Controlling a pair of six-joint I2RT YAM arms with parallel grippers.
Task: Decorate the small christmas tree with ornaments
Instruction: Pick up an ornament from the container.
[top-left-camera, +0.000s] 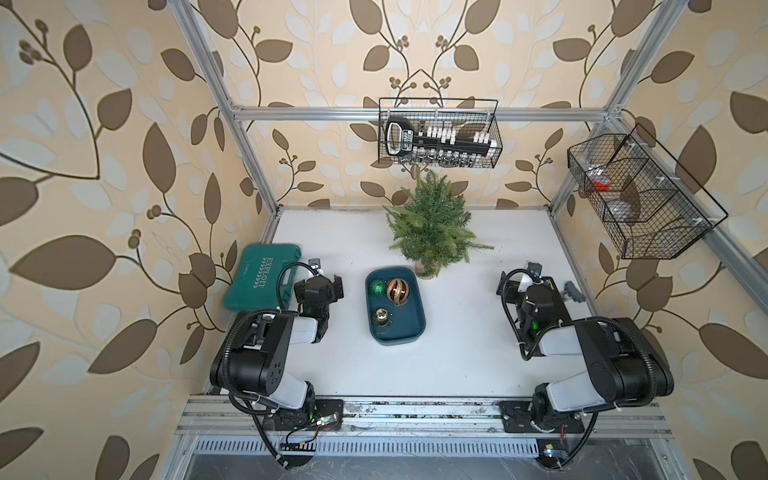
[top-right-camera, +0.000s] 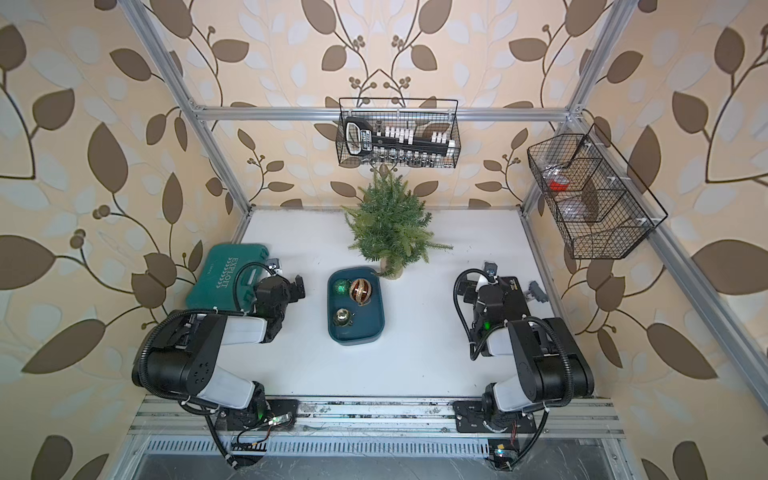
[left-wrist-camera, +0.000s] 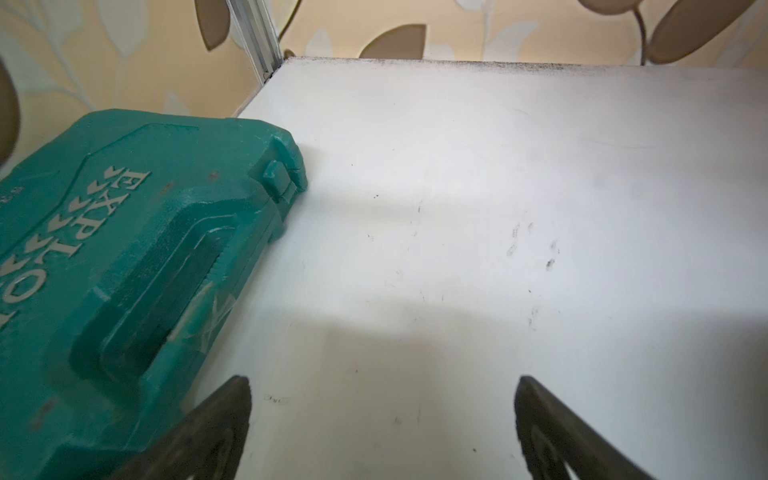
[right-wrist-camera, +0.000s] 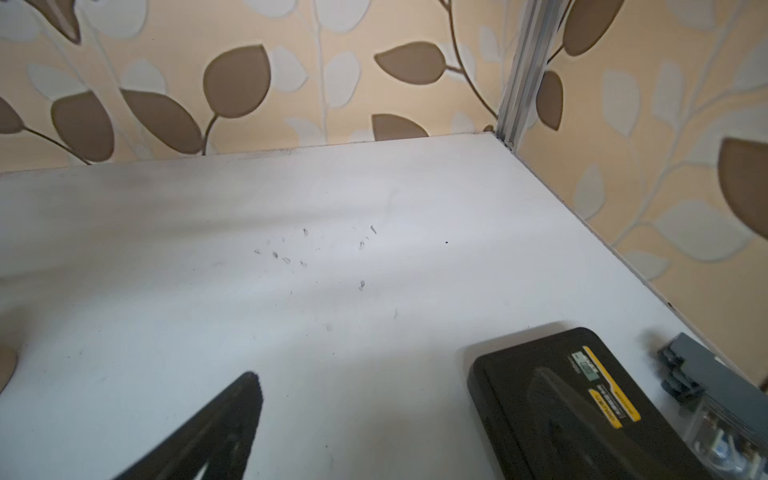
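Green tool case (top-left-camera: 257, 274) left, black case (right-wrist-camera: 540, 415) right, teal tray (top-left-camera: 409, 326) between

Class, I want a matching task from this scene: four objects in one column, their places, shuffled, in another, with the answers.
1 green bauble
2 gold bauble
3 small christmas tree
4 teal tool case

a upright beyond the blue tray
b in tray beside the red bauble
c alone at tray's near end
d lying flat outside tray

Pairs: 1-b, 2-c, 3-a, 4-d.
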